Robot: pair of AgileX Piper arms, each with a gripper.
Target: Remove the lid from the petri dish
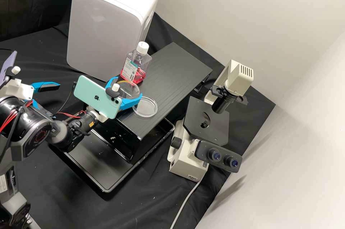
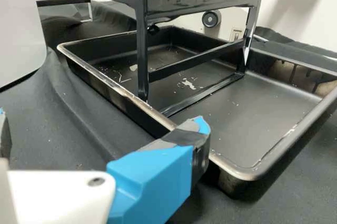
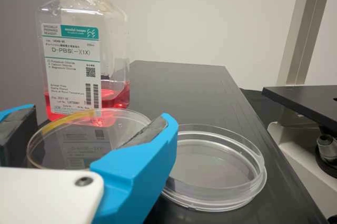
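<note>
The right gripper (image 3: pixel 89 129) is open around the clear round plastic lid (image 3: pixel 68 147), off its dish.
The lid is just beside the clear shallow petri dish (image 3: pixel 216 166) on the black ribbed shelf (image 1: pixel 176 67); the left gripper (image 1: pixel 45 94), fingers spread wide, is near the black tray (image 2: pixel 253 129).

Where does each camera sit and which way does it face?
High view: above the bench, looking down on rack, microscope, left gripper, right gripper.
Left wrist view: low by the tray, facing under the rack; own finger shows.
Right wrist view: over the rack, facing the bottle; right gripper open around lid.
High and right wrist share: petri dish.
</note>
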